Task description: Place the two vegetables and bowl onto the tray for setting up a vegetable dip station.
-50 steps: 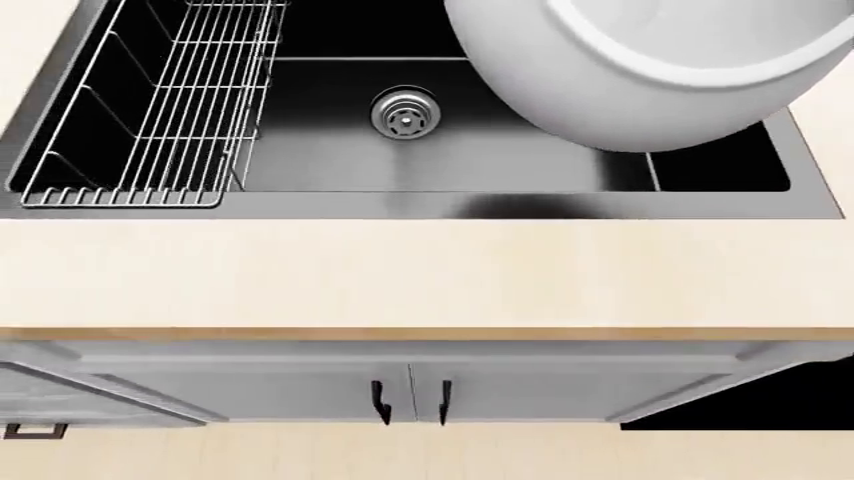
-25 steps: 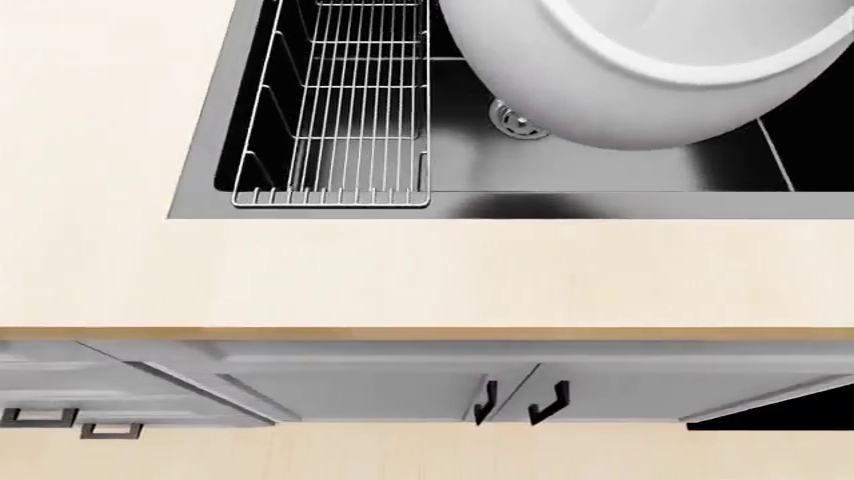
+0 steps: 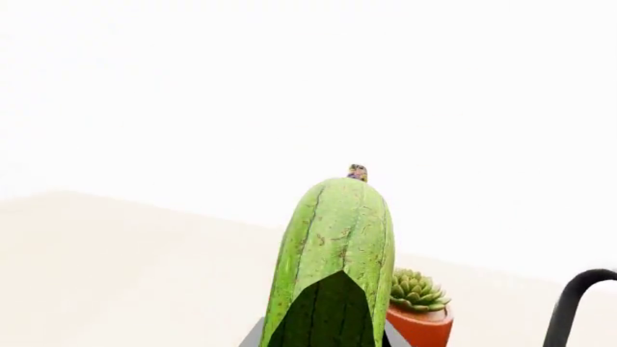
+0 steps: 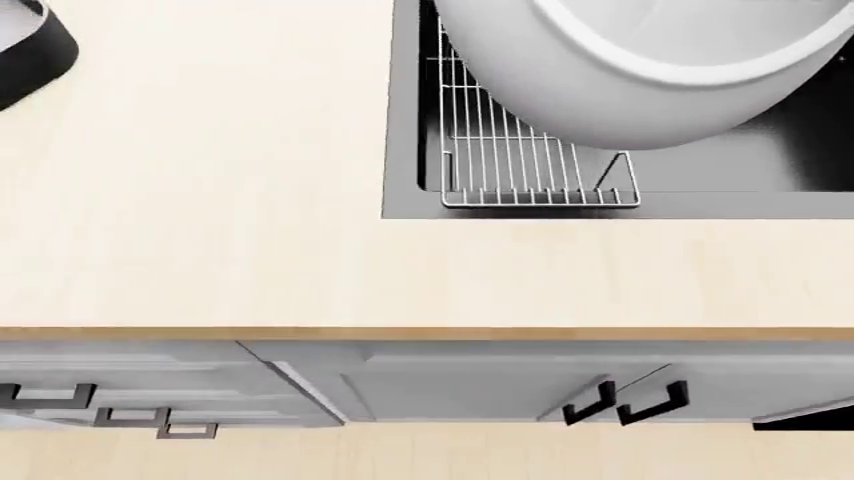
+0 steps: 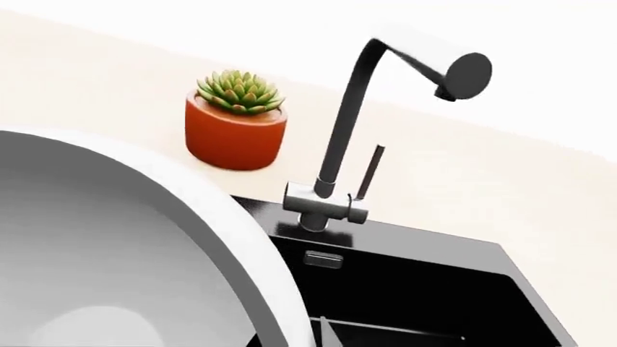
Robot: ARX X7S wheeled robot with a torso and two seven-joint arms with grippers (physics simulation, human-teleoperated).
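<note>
Aloft now: white bowl (image 4: 627, 75) over the sink (image 4: 407, 150), rigid, smooth, best held at the rim; cucumber (image 3: 333, 260) firm, slippery, seemingly carried; tray (image 4: 34, 45) far left on table; only jaw tips seen, cannot tell.

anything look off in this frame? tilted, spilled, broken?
Nothing spilled or broken. The white bowl is tilted, up in the air over the sink and wire rack, not on the tray, whose corner shows at the far left. The green vegetable shows in the left wrist view. Only gripper tips show.
</note>
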